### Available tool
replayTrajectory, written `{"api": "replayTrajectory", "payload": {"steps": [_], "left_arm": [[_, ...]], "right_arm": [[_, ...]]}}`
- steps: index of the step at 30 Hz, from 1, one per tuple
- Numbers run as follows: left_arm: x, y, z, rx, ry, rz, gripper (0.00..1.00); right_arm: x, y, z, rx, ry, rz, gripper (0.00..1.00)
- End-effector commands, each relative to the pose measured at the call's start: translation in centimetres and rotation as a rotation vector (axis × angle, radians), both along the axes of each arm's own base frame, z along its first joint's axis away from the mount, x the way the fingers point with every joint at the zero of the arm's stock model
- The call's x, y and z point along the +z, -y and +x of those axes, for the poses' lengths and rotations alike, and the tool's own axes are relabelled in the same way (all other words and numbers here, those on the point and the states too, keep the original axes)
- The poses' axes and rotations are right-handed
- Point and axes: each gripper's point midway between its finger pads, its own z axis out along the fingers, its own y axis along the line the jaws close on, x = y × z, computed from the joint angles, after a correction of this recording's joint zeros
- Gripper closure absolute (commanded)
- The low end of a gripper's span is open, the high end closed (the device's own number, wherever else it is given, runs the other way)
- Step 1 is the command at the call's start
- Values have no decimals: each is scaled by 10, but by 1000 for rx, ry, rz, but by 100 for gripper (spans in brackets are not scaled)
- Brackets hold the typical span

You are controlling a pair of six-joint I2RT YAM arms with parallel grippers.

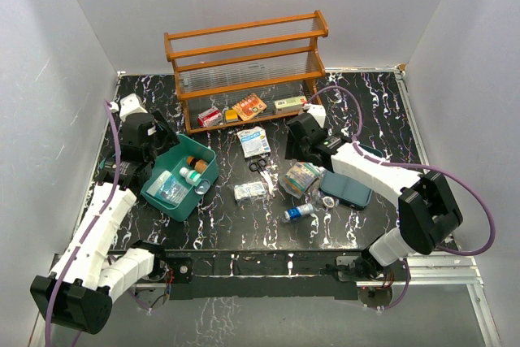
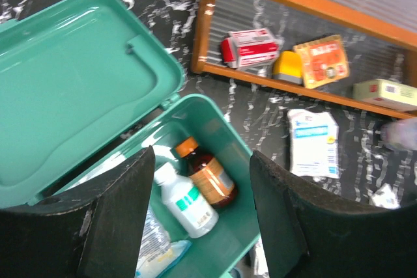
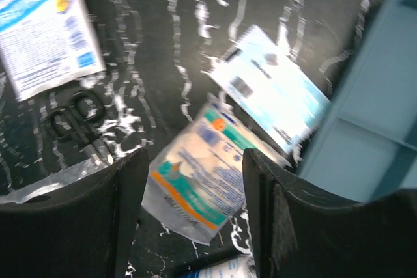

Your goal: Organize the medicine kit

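Left gripper (image 2: 202, 161), jaws apart and empty, hides part of the open teal-green plastic medicine kit (image 2: 78, 96) at 9 o'clock. Right gripper (image 3: 195, 157) gapes, empty, over blurred white-and-teal plastic packets (image 3: 202, 187) (print unreadable). Black white-veined tabletop (image 1: 244, 233); plain white walls (image 1: 73, 54).

High rear view over table (image 1: 244, 229), close downward wrist views, sharing white packet (image 2: 313, 142)

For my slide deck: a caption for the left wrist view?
Open left claw above the open medicine kit, amber bottle and white bottle inside.
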Motion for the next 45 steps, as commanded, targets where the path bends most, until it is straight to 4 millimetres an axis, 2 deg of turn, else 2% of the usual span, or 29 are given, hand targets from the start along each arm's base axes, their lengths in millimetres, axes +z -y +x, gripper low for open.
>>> {"api": "replayTrajectory", "payload": {"steps": [1,4,8,13,20,23,28,33,37,45], "left_arm": [[34,28,3,-139,161,-100,42],[26,50,-1,-221,181,-200,41],[24,56,-6,-235,173,-244,41],[27,50,-17,-228,158,-221,41],[30,37,-45,-195,146,-209,39],[33,36,-50,-196,151,-209,37],[34,41,-48,-230,148,-202,36],[40,49,-40,-291,164,-179,33],[42,70,-32,-402,170,-207,31],[35,115,-24,-602,65,-331,29]], "right_arm": [[-8,38,-9,-218,-48,-73,46],[-18,35,-14,-217,-90,-60,50],[-29,25,-16,-192,-128,-28,51],[-44,21,-19,-212,-185,-28,56],[-63,17,-21,-244,-237,-27,62],[-71,18,-23,-248,-263,-42,64],[-78,18,-23,-241,-278,-63,76],[-71,17,-21,-223,-265,-57,88],[-51,12,-20,-193,-229,-9,94],[1,-26,-10,-2,-124,150,98]]}}
